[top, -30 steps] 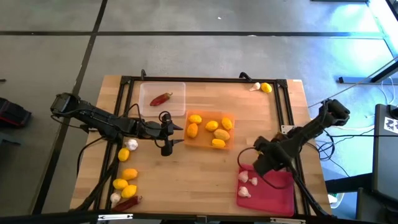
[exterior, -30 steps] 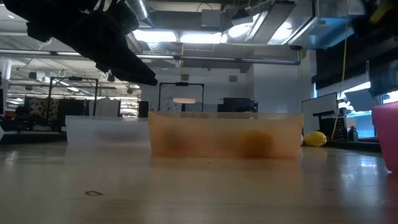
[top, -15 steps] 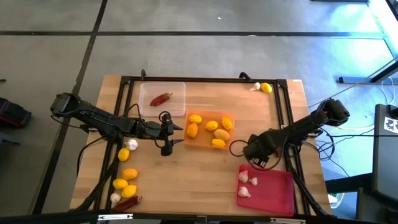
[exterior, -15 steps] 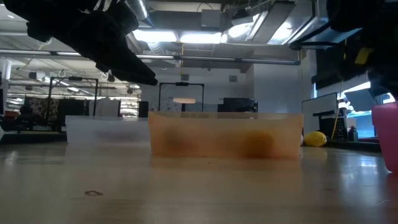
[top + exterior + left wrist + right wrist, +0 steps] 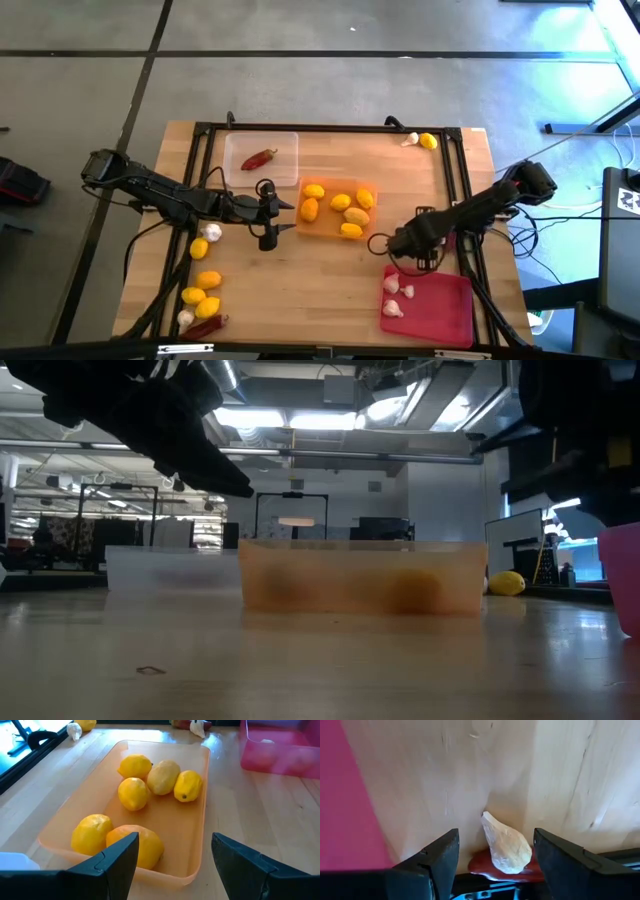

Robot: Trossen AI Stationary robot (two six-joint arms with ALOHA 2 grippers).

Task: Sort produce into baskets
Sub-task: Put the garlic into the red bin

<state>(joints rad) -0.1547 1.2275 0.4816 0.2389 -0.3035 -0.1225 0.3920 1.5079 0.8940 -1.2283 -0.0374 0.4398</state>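
Both grippers, left (image 5: 271,214) and right (image 5: 400,247), are open and empty. Garlic (image 5: 505,846) looks light, firm, papery: pinch its fat middle, gently.

Grey concrete floor (image 5: 300,90); bright ceiling lights (image 5: 330,420), perhaps fluorescent

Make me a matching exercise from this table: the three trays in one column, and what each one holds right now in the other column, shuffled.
Column one:
1. clear tray
2. orange tray
3. red-pink tray

Column two:
A. garlic bulbs
B. one chili pepper
C. six lemons

Pairs: 1-B, 2-C, 3-A.
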